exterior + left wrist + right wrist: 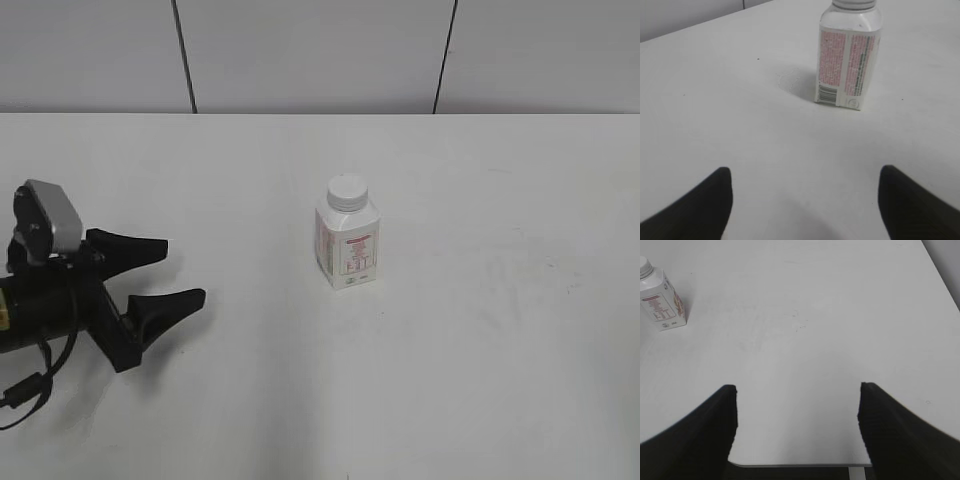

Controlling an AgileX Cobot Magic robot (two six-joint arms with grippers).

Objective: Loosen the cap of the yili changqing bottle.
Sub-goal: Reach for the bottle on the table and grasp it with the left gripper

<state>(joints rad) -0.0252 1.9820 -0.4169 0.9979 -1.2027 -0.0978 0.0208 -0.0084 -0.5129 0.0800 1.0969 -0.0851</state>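
The yili changqing bottle point(346, 246) stands upright near the middle of the white table, white with pink-red print, its ribbed white cap point(347, 192) on top. It also shows in the left wrist view point(847, 65) and at the far left of the right wrist view point(660, 302), with the cap point(644, 267) there too. My left gripper point(186, 270) is open and empty, well to the left of the bottle and pointing toward it; its fingers frame bare table point(805, 177). My right gripper point(797, 390) is open and empty above the table's near edge; it is out of the exterior view.
The white table point(480, 330) runs back to a grey panelled wall point(320, 50). Its near edge point(800, 465) shows below the right gripper and its right edge point(940, 270) at the upper right of that view.
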